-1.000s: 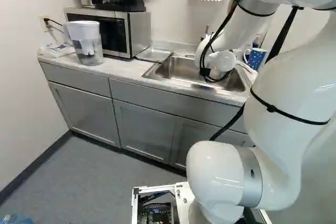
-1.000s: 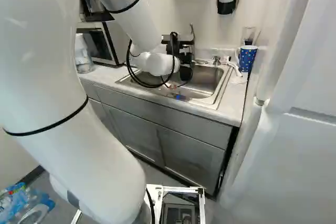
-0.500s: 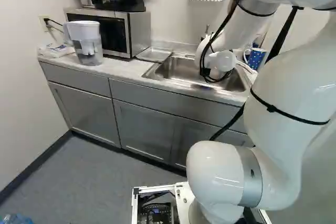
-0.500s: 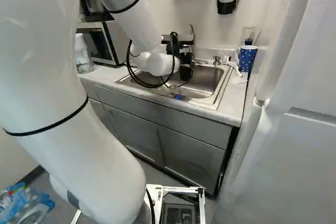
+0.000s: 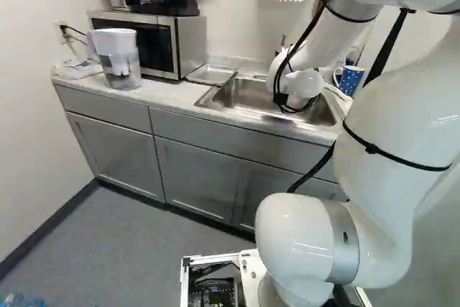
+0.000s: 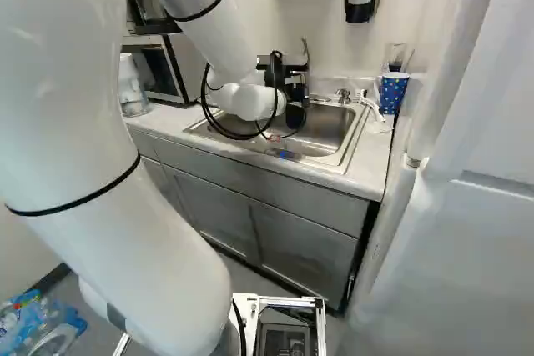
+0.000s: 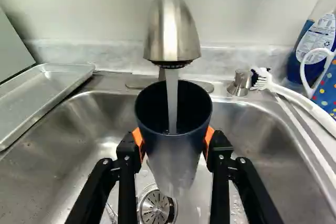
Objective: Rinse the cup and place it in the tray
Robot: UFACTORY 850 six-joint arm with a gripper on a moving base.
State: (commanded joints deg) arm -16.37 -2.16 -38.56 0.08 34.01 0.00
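Jaws clasp the dark cup (image 7: 170, 153) over the steel sink (image 7: 47, 150) — 1 tray (image 5: 211, 75) on the counter (image 5: 164, 94), beside the microwave (image 5: 188, 44).

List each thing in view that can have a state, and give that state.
Gripper: shut on the cup
Cup: mouth up, under the stream
Faucet: running
Tray: lying hollow side up
Brush: lying down
Dotted mug: standing upright
Pitcher: standing upright
Microwave: door closed
Cabinet doors: closed
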